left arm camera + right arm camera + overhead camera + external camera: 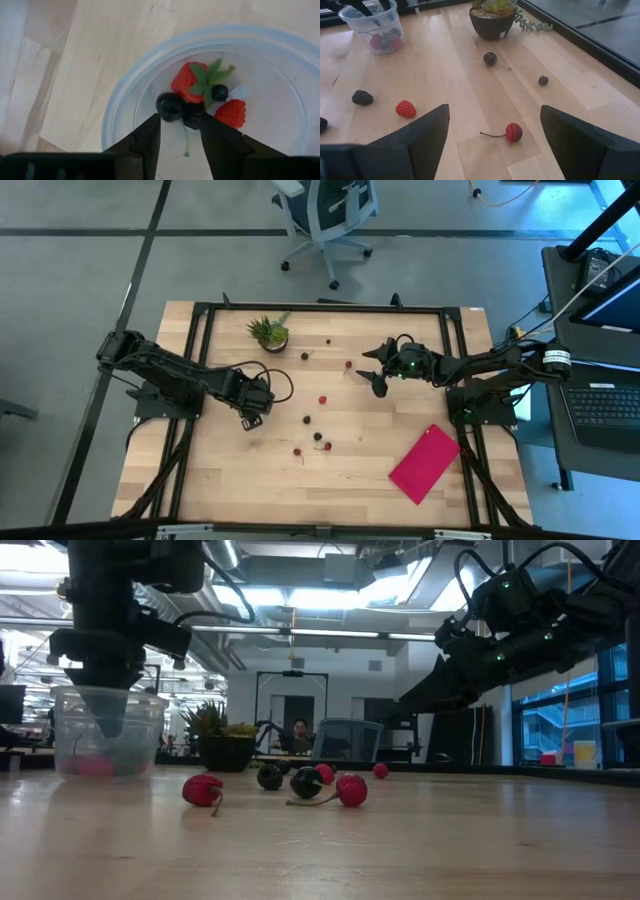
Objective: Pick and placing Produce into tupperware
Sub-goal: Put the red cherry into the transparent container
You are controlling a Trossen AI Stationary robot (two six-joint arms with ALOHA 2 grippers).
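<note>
Two arms, one cherry going into the cup

Starting at the left, the left end effector (180, 131) reaches down inside the tupperware (120, 107), its fingers parted only a little, with a dark cherry (170, 106) sitting right at their tips; whether they grip it or have just let go, I cannot tell. A strawberry (187, 80), a blueberry (220, 92) and a raspberry (232, 112) already lie on the cup's floor. To finish this drop cleanly, I judge the fingers should open fully and lift straight up, clear of the rim, so the light cup is not tipped or dragged.

Across the middle of the table (350, 480), loose produce (323, 400) is scattered, red and dark pieces, some of them close together, with a potted plant (270, 332) near the far edge.

On the right, the right end effector (492, 135) hovers above the table, spread wide and empty, over a red cherry (513, 132).
</note>
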